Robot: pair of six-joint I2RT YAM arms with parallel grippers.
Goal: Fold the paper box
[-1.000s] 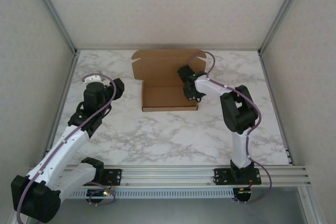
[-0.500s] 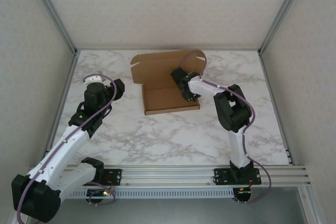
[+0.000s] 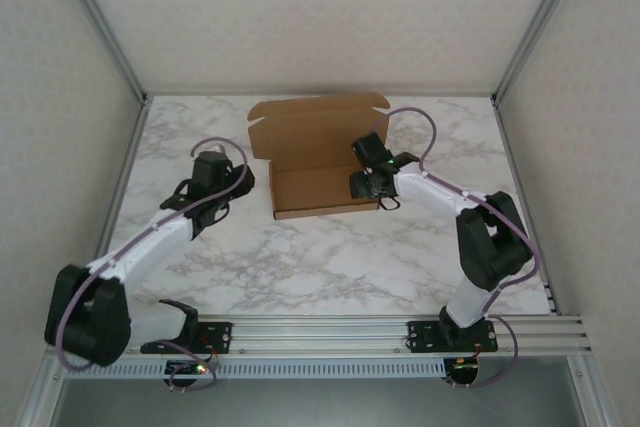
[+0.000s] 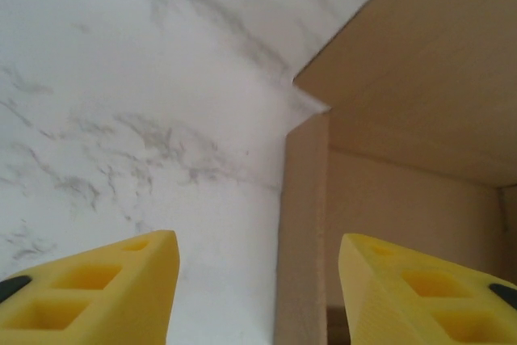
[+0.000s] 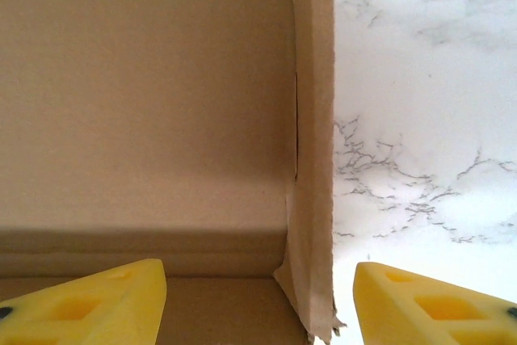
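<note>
The paper box (image 3: 318, 187) is a shallow brown cardboard tray on the marble table, with its lid (image 3: 318, 129) standing open behind it. My left gripper (image 3: 243, 181) is open just left of the box. In the left wrist view the box's left wall (image 4: 304, 224) stands ahead, between the yellow fingers (image 4: 121, 288), with nothing gripped by the left gripper (image 4: 258, 284). My right gripper (image 3: 368, 185) hangs open over the box's right wall (image 5: 313, 199). One right finger (image 5: 97, 300) is over the inside and the other over the table. The right gripper (image 5: 262, 300) touches nothing.
The marble table (image 3: 300, 257) stretches in front of the box towards the arm bases. Grey enclosure walls and metal frame posts (image 3: 130, 87) bound the table at the back and sides. The right arm's cable (image 3: 425, 127) loops above the box's right rear corner.
The left arm swung right, up to the box's left wall. The right gripper opened off the right wall and rose slightly. The box turned a little anticlockwise.
</note>
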